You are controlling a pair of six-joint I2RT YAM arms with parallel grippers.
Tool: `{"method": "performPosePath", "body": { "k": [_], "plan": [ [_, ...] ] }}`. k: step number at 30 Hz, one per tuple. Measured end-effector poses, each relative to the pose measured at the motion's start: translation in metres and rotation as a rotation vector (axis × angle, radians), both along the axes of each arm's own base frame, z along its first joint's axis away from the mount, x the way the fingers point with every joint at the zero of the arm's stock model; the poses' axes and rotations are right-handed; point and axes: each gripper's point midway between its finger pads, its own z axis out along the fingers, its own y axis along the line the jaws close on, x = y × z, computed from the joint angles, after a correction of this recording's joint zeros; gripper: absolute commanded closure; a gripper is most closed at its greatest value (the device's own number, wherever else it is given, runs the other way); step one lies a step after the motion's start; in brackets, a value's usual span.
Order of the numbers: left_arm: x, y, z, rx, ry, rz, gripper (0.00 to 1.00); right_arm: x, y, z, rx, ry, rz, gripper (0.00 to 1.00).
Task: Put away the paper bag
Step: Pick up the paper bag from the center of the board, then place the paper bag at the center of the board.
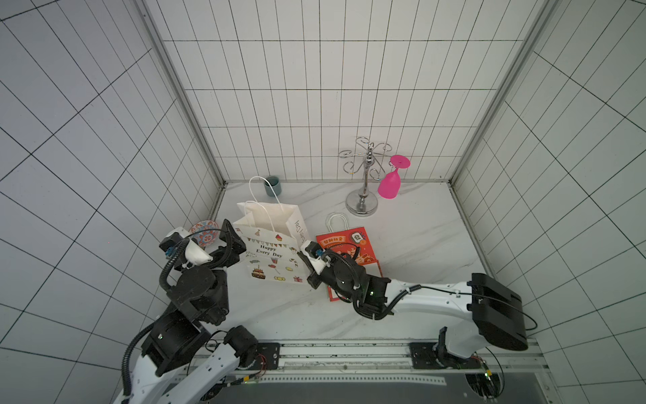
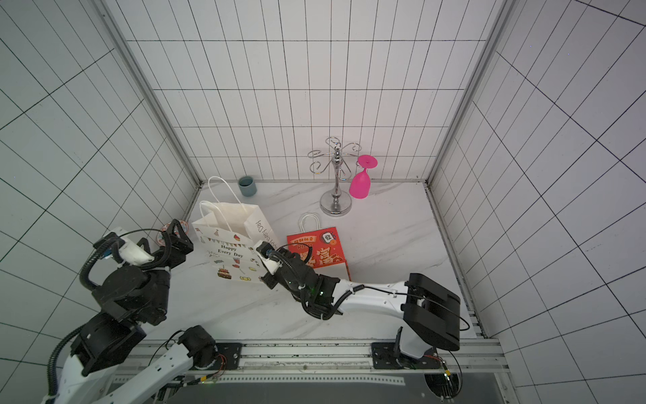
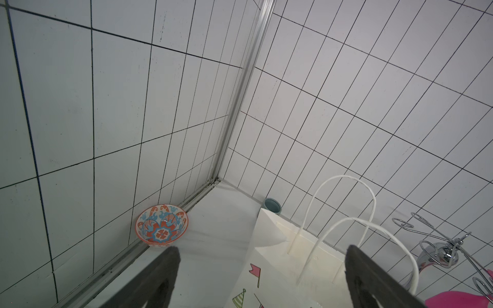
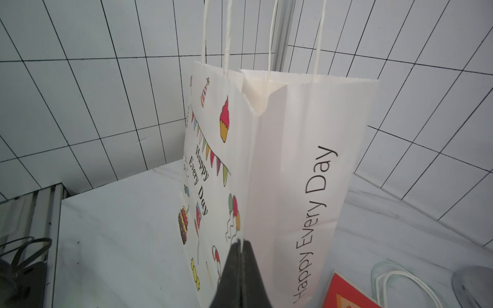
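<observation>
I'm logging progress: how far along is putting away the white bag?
Done: nothing visible; the white bag stands upright and open. In hand: the right gripper is shut on its corner crease, and the left gripper is open at the opposite side. Left: probably flattening it and putting it away. The red bag lies flat beside it.

Three walls of white rectangular tile, dark grout: back wall [image 1: 314, 87], side walls [image 1: 70, 140] either flank. Aluminium posts [image 1: 181, 98] at rear corners. Desk [image 1: 419, 238] white, grey-veined, evenly lit. Slotted metal rail [image 1: 349, 353] along near edge.
</observation>
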Motion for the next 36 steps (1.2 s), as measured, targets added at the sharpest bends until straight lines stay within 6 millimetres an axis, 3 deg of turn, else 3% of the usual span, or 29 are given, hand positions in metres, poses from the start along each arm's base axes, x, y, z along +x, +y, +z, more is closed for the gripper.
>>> {"method": "performPosePath", "body": {
  "k": [9,14,20,29,34,36],
  "plan": [
    [0.003,-0.004,-0.008,-0.004,0.015,-0.013,0.02,-0.012,-0.067,0.037,0.018,-0.022,0.066,1.0],
    [0.005,-0.007,-0.009,-0.005,0.019,-0.029,0.02,-0.017,-0.096,0.046,0.022,-0.019,0.091,1.0],
    [0.014,-0.025,-0.024,0.017,0.048,-0.107,0.02,-0.025,-0.134,0.032,-0.013,0.013,0.084,1.0],
    [0.034,-0.089,-0.071,0.108,0.126,-0.415,0.02,-0.038,-0.168,-0.013,-0.081,0.085,0.052,1.0],
    [0.034,-0.11,-0.077,0.131,0.12,-0.53,0.02,-0.041,-0.179,-0.02,-0.091,0.109,0.026,0.72],
    [0.034,-0.119,-0.073,0.147,0.104,-0.58,0.02,-0.042,-0.181,-0.021,-0.094,0.12,0.02,0.54]
  ]
}}
